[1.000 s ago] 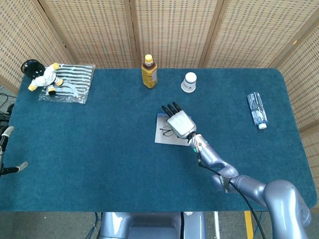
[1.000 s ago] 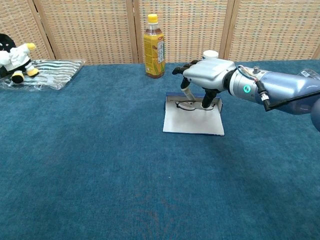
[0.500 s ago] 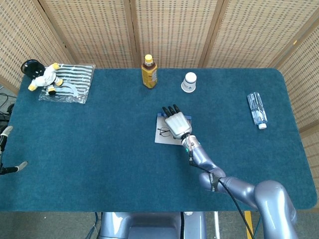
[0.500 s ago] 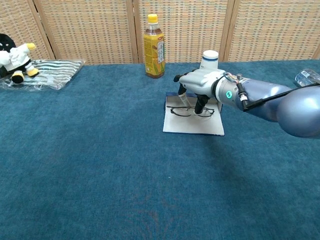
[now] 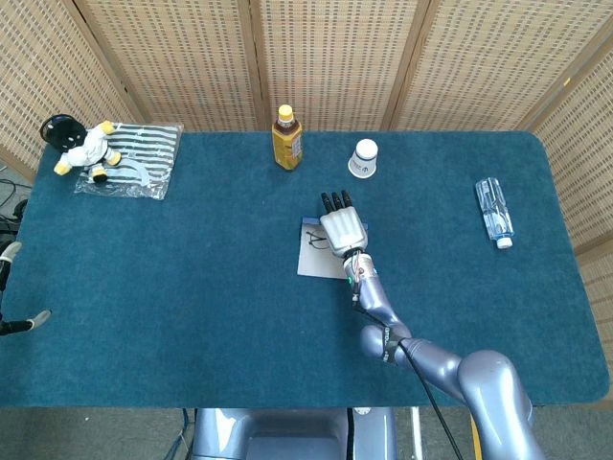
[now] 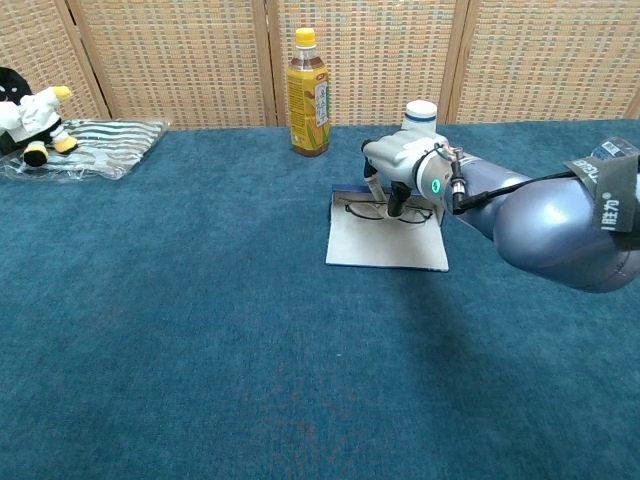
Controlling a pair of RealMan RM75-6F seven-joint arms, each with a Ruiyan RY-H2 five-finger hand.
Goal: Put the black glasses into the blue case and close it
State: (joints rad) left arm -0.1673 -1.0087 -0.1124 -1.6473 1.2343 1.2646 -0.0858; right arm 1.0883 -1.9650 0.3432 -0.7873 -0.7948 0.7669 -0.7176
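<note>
My right hand [image 6: 403, 160] reaches out over the open blue case [image 6: 388, 238] in the middle of the table [image 6: 200, 330], fingers curled down around the black glasses [image 6: 388, 211], which hang at the far end of the case, near its hinge. From the chest view I seem to pinch the frame at its bridge, lenses level, so it can settle flat inside; whether it already rests on the lining I cannot tell. My left hand [image 5: 10, 257] waits at the far left edge, apparently empty; how far open, I cannot tell.
</note>
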